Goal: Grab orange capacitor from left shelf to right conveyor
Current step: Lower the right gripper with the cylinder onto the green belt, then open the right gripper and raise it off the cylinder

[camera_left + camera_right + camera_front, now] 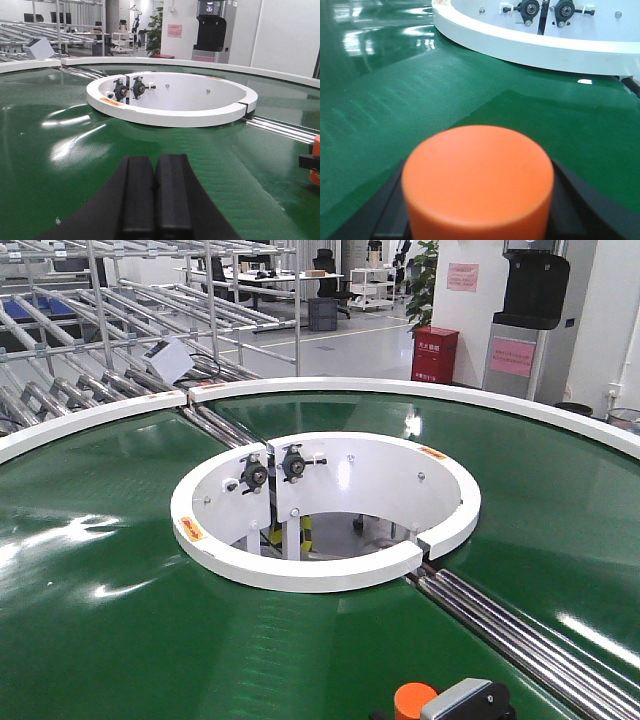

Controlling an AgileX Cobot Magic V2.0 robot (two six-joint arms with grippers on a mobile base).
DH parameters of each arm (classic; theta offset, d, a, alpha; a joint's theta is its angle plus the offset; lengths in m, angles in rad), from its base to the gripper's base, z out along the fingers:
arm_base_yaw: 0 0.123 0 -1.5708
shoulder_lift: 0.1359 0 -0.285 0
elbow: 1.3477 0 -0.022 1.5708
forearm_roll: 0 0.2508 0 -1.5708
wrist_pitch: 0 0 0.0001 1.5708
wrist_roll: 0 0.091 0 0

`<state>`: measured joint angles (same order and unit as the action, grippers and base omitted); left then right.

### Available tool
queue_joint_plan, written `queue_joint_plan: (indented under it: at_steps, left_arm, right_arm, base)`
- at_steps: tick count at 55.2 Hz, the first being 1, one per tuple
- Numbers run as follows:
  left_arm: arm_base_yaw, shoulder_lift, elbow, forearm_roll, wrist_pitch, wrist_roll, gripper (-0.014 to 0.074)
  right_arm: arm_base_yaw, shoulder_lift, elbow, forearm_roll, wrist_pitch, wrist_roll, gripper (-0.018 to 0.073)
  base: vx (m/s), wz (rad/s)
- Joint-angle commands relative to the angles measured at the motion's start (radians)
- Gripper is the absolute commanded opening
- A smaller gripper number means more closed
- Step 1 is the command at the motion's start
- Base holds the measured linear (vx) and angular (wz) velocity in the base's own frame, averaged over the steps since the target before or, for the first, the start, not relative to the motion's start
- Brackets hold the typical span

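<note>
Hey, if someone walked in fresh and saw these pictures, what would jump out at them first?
Probably the huge round green conveyor that fills the front view, with its white central ring and steel rollers crossing it. Next, the bright orange capacitor, which fills the bottom of the right wrist view and sits between the fingers of the right claw just above the belt. The left claw is shut and empty.

No lettering is legible anywhere: pink wall notices (463, 277), a red cabinet (435, 354) at upper right and orange rim stickers (191, 529) are all too blurred to read.
</note>
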<state>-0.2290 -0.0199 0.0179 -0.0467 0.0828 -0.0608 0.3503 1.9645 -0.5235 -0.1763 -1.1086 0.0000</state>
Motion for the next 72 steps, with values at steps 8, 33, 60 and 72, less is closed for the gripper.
queue_joint_plan:
  at_steps: [8,33,60,72]
  left_arm:
    - [-0.008,-0.005,-0.03,-0.005,-0.083,-0.006,-0.0006]
    - [-0.008,-0.005,-0.03,-0.005,-0.083,-0.006,-0.0006]
    - [-0.008,-0.005,-0.03,-0.005,-0.083,-0.006,-0.0006]
    - [-0.008,-0.005,-0.03,-0.005,-0.083,-0.006,-0.0006]
  right_arm:
    - [0.0,-0.04,-0.02,-0.008,-0.091,-0.013,0.0619]
    - [0.0,-0.279,-0.017,-0.021,0.005,0.032,0.0623]
    - [0.001,-1.236,0.066,-0.404,0.931,0.508,-0.0013]
    - [0.001,-1.488,0.066,-0.426,1.155,0.507,-0.0012]
  base:
    - [0.0,0.0]
    - [0.0,0.0]
    - [0.0,0.0]
    - [0.0,0.0]
